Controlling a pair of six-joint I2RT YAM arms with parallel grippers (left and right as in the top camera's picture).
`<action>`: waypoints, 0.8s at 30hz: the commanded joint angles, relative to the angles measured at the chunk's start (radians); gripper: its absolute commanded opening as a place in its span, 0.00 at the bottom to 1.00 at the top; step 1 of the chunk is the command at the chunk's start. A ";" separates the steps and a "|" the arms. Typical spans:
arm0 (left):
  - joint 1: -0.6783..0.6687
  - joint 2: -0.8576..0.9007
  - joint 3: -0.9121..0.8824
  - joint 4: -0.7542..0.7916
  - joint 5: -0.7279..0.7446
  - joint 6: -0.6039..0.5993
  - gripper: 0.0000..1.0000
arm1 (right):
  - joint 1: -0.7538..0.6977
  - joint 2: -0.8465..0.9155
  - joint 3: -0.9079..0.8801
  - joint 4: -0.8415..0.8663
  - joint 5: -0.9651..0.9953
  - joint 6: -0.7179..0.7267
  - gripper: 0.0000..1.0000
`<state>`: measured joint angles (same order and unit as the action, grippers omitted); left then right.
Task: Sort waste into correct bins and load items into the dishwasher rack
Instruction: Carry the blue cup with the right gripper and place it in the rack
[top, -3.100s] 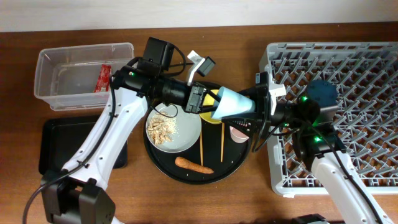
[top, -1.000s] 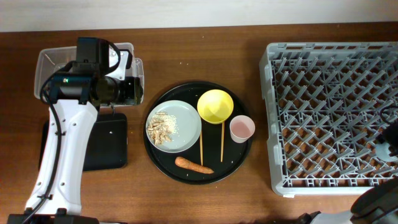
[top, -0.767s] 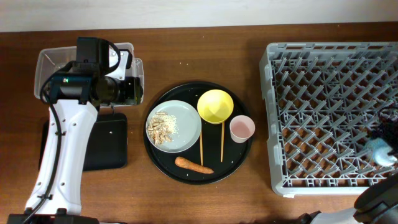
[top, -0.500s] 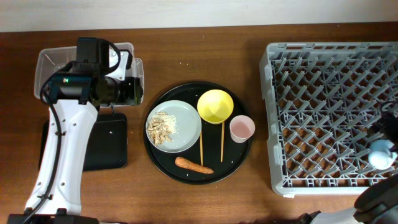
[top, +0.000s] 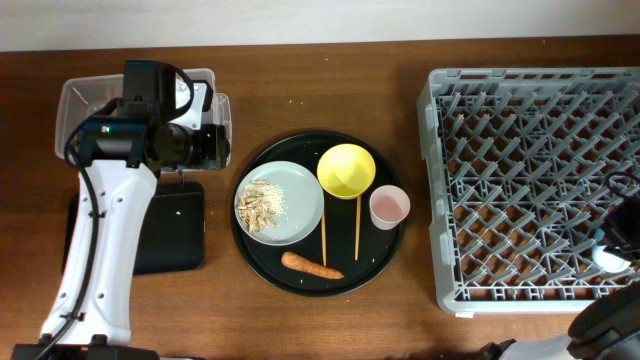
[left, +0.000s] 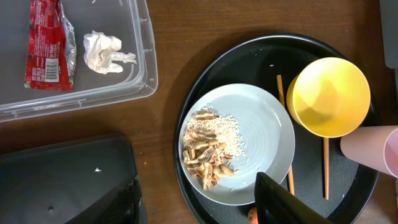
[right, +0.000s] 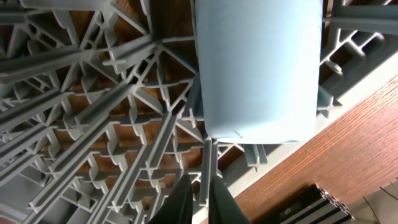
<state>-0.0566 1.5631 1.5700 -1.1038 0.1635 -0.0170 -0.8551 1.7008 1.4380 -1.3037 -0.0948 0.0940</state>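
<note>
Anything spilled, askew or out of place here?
Nothing stands out. Wrapper and tissue lie in the tub, scraps sit heaped on the plate, chopsticks lie parallel on the round tray, and the blue cup is in the rack.

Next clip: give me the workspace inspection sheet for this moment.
Surface: wooden table, no spills seen.
Job's things: red wrapper and tissue in clear tub; flat black tray nearly bare; round black tray carries plate with scraps, yellow bowl, pink cup, chopsticks, carrot; blue cup in rack.
Clutter: nothing seen.
Grippers: left gripper at the tub's right end, state unclear; right gripper shut, off the cup.
Cables: black cable along left arm.
Surroundings: pale wall behind.
</note>
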 joint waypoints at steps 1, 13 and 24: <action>0.005 -0.010 0.011 -0.006 -0.007 -0.005 0.58 | -0.004 -0.008 -0.006 0.004 0.053 0.020 0.11; 0.005 -0.010 0.011 -0.006 -0.007 -0.005 0.57 | -0.004 -0.008 -0.037 0.053 0.112 0.051 0.11; 0.005 -0.010 0.011 -0.006 -0.007 -0.005 0.58 | -0.004 -0.004 -0.038 0.068 0.160 0.080 0.11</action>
<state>-0.0566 1.5631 1.5700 -1.1080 0.1635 -0.0193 -0.8551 1.7008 1.4059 -1.2385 0.0452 0.1616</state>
